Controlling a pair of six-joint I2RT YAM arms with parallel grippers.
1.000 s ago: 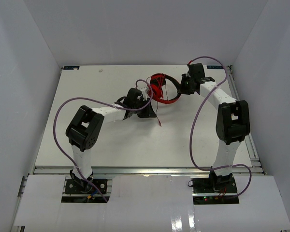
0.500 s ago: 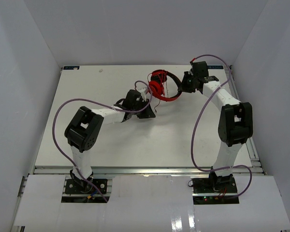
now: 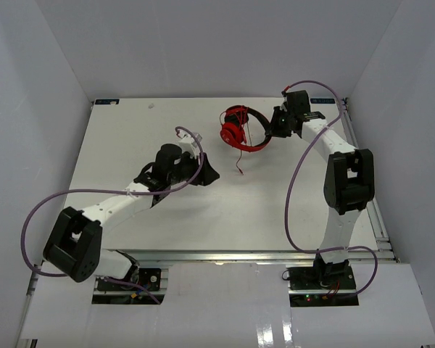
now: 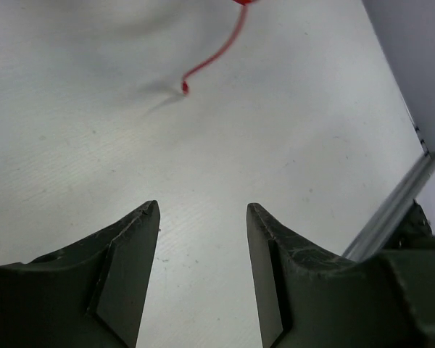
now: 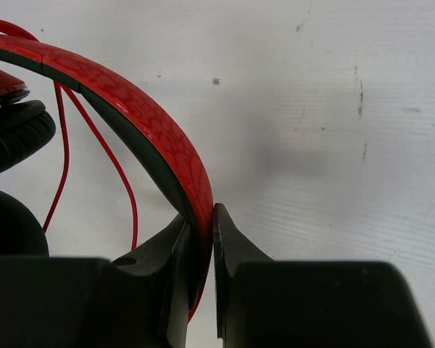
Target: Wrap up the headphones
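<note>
Top external view: the headphones (image 3: 241,130) are placed in the far half of the white table (image 3: 116,145), at about 1 o'clock from its middle. A round red ear cup (image 3: 231,133) is turned toward 9 o'clock and the headband (image 3: 259,142) is arched toward 3 o'clock. Whether the cups rest on the table or are held just above it cannot be told. The thin red cord (image 3: 240,164) is trailed from the cups toward 6 o'clock, with its free end well apart from both arms.

The right gripper (image 3: 275,129) is set at 3 o'clock of the headphones, on the headband. In the right wrist view the band, red-patterned with a black inner edge, is pinched between the two pressed-together fingers (image 5: 175,250). A black ear pad (image 5: 14,134) is seen at 9 o'clock of that view, and two strands of cord are run down beneath the band.

The left gripper (image 3: 209,176) is found at 7 o'clock of the headphones, near them but apart. In the left wrist view its fingers are spread, nothing is held between them, and only bare table is seen below. The curled cord tip is seen at 12 o'clock of that view, clear of the fingers.

Purple cables (image 3: 296,174) are looped beside each arm
</note>
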